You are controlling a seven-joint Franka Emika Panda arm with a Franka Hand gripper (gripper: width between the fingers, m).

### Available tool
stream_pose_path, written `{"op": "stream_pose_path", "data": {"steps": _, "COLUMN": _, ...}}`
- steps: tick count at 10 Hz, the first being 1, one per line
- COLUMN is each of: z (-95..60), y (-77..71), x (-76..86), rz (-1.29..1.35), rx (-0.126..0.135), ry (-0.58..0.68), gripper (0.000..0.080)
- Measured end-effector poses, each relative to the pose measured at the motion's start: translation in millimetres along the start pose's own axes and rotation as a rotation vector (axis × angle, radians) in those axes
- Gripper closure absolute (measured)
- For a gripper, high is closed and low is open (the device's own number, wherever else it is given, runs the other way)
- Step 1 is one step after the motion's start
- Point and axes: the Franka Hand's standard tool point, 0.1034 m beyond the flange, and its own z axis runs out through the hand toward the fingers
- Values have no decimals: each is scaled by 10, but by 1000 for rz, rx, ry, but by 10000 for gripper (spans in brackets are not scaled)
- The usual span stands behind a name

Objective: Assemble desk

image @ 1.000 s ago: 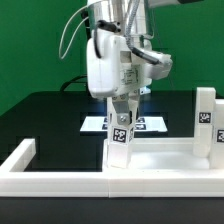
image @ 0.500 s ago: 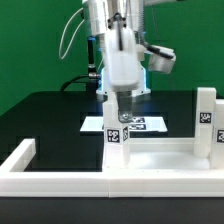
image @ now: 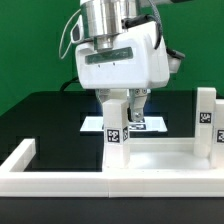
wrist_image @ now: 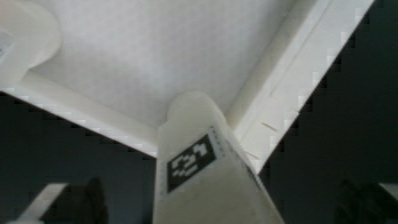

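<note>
Green backdrop behind, black table below, and I see the desk top lying upside down near the front, its rim facing up. 3 legs stand upright on it: 1 leg near the middle of the exterior view, and 2 more legs at the exterior view's right. All show black-and-white tags. The gripper hangs directly over the middle leg, its fingers reaching down around the leg's upper end, but they are open and do not clamp it. Behind the leg, the marker board lies flat on the table. From the wrist view I get the same leg rising toward the camera with its tag visible, and the tray's inner floor beyond it.
</note>
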Motion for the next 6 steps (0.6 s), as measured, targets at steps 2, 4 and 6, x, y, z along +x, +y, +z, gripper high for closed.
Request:
{"op": "stream_pose_path", "data": {"steps": 2, "z": 3, "y": -38, "x": 90, "rz": -315, "rx": -18, "ry": 13, "gripper": 150}}
{"op": "stream_pose_path", "data": {"steps": 4, "z": 11, "y": -35, "x": 78, "rz": -225, "rx": -17, "ry": 12, "gripper": 401}}
{"op": "stream_pose_path", "data": {"steps": 6, "z": 16, "y": -5, "x": 93, "rz": -213, "rx": -20, "ry": 13, "gripper": 509}}
